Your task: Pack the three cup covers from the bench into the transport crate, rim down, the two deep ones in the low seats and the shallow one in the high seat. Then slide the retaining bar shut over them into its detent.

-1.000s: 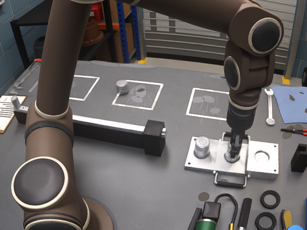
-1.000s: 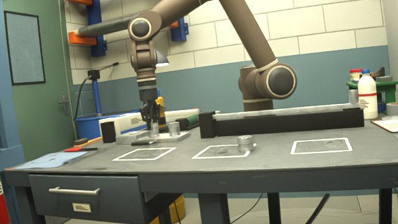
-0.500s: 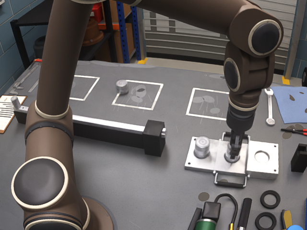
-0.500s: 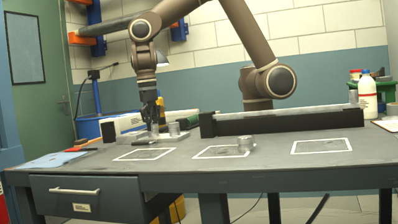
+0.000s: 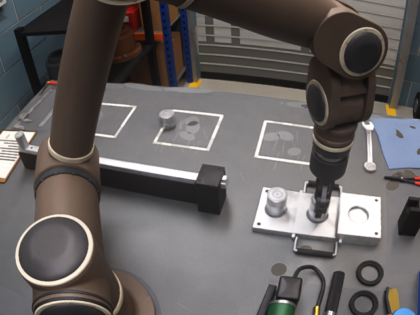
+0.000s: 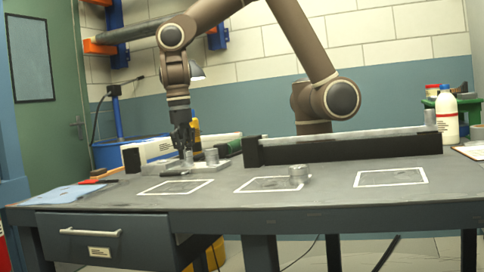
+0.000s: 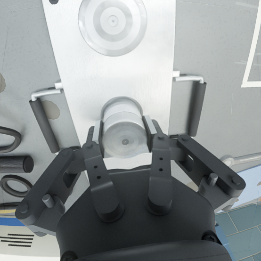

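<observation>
The metal transport crate (image 5: pixel 317 217) lies on the bench's right front, a flat plate with three round seats and wire handles. One cup cover (image 5: pixel 276 201) stands in its left seat, and the right seat (image 5: pixel 358 215) is an empty round hole. My gripper (image 7: pixel 124 131) stands upright over the low middle seat with its fingers clamped on the sides of a second cup cover (image 7: pixel 124 138), which sits in that seat. A third cup cover (image 5: pixel 167 118) stands on the corner of the middle white square on the bench. The long black retaining bar (image 5: pixel 135 176) lies left of the crate.
The brown arm's base and lower links (image 5: pixel 64 203) fill the left foreground. A wrench (image 5: pixel 368 145), blue cloth (image 5: pixel 397 142) and red pliers lie right of the crate. Black rings (image 5: pixel 369 273), a green tool (image 5: pixel 281 301) and a black block (image 5: pixel 408 217) sit in front and to the right.
</observation>
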